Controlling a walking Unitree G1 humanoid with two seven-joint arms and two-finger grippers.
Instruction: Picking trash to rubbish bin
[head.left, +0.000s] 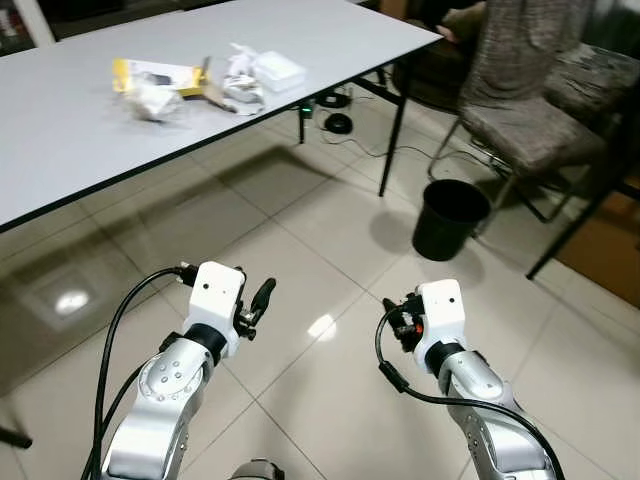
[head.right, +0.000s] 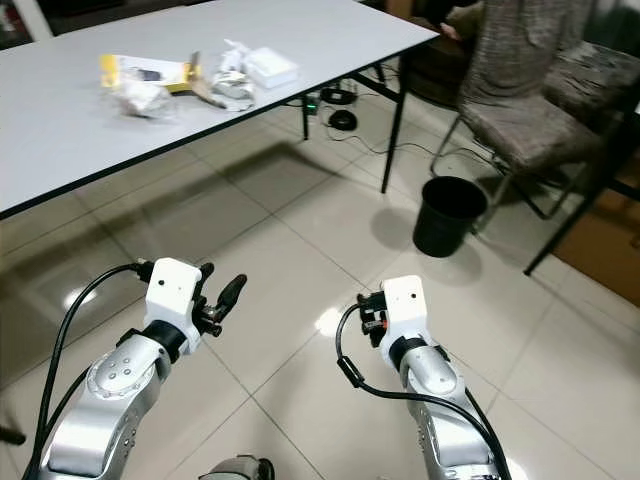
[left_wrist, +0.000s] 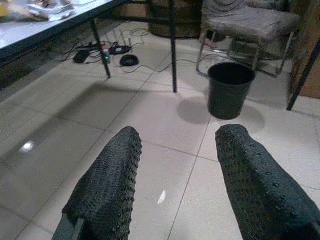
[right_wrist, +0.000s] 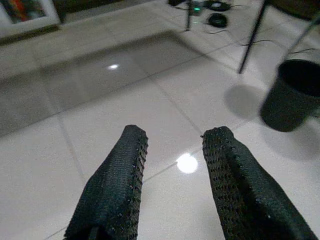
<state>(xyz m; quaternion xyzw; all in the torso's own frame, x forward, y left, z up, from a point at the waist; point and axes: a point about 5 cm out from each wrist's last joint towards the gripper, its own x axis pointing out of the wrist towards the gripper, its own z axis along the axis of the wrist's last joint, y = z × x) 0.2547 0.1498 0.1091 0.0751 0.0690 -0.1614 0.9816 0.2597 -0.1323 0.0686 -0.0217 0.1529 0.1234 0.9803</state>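
— Standing off from the surface (head.left: 330, 60), are you? Nothing in hand?

— Nothing yet. My left gripper (left_wrist: 175, 190) and my right gripper (right_wrist: 172, 185) both hang low over the tiled floor (head.left: 300, 230), each with its fingers spread apart and empty. I judge this the very start: reaching the trash comes first.

— Where is it?

— Around the middle of the visible surface, close to its near edge: a crumpled clear wrapper (head.left: 155, 103), a yellow-and-black packet (head.left: 150, 73) touching it, crinkled silvery wrapping (head.left: 238, 88) and a small white box (head.left: 277, 68) to their right, all bunched together. The black rubbish bin (head.left: 450, 218) stands on the floor to the right, beyond the surface's near corner leg (head.left: 397, 125).

— And the next move?

— Stepping closer and raising an arm, I think; the heap lies well beyond where my grippers hang.

— Anything in the way?

— The leg stands between heap and bin. Cables and a power strip (head.left: 325, 103) lie under the surface, and a chair (head.left: 530, 125) stands just behind the bin.
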